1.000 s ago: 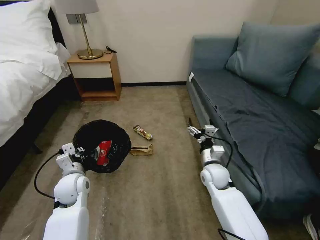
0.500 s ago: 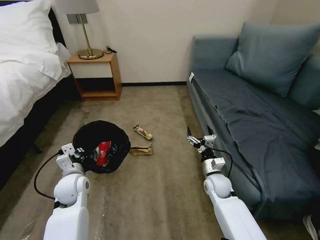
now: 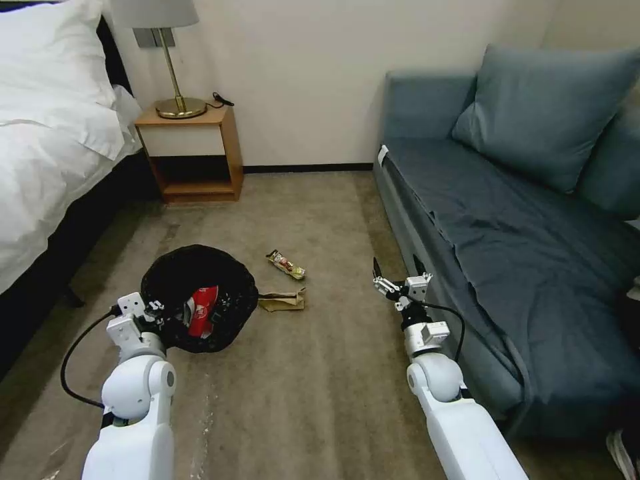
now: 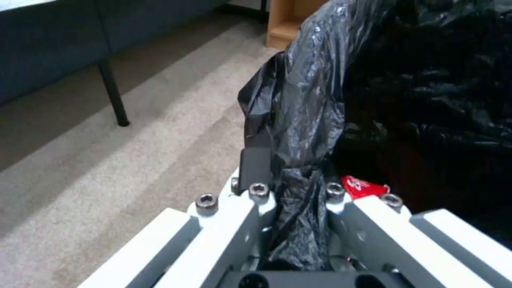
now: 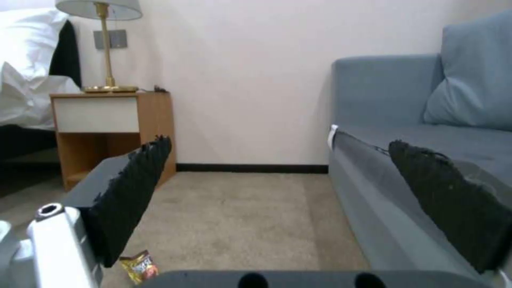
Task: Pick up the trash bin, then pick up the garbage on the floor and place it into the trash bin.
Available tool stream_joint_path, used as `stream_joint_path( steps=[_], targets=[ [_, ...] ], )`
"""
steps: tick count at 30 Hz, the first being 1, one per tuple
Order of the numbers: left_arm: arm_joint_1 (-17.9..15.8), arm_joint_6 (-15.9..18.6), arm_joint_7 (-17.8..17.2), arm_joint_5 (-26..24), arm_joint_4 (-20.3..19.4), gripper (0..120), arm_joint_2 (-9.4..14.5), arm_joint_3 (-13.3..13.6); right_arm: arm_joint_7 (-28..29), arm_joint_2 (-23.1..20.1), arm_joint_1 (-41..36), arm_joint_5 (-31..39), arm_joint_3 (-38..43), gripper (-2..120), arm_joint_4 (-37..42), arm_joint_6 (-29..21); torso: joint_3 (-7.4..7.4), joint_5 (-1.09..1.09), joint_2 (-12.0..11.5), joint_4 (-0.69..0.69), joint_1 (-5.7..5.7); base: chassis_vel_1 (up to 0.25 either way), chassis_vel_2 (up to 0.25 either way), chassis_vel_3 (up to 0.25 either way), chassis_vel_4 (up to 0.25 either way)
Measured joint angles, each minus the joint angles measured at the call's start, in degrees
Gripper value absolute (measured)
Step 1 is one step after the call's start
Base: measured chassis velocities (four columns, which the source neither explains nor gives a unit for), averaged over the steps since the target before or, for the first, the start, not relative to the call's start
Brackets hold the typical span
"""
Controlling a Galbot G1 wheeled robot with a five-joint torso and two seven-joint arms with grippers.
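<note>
Two claws out, one on the bin

Two pieces of litter lay on the carpet (image 3: 320,373) beside the trash bin (image 3: 200,297): a shiny gold-brown wrapper (image 3: 287,264) just past the bin's far right side, and a crumpled brown paper bag (image 3: 282,301) nearly touching the bin's right edge. The bin was held up off the floor between the bed (image 3: 47,167) and the sofa (image 3: 520,253), its black bag (image 4: 315,108) draped over the rim. Inside it, a red-and-white snack bag (image 3: 202,311) showed against the black plastic.

The left claw (image 3: 152,312) was clenched on the near-left edge of the bin, and the left wrist view showed a fold of the black liner pinched between its fingers (image 4: 256,164), with a corner of the red bag just beyond. The right claw (image 3: 395,270) hung released above the carpet, close beside the sofa's front edge and well apart from the bin, its two dark toothed fingers (image 5: 133,188) spread wide with nothing between them. From the right wrist view, the gold-brown wrapper lay on the carpet below the near finger. A nightstand (image 3: 190,150) with a brass lamp (image 3: 170,60) stood against the far wall.
</note>
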Motion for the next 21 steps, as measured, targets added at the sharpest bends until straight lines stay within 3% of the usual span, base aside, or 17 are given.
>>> stream_joint_path(
  steps=[21],
  targets=[
    [-0.4,-0.3,-1.0,0.6,0.0,2,0.1,0.2,0.3,0.7,-0.5,-1.4,0.9,100,-1.8,1.1,0.0,0.0,0.0,0.0,0.0,-0.008,0.009,0.009,-0.007]
  ],
)
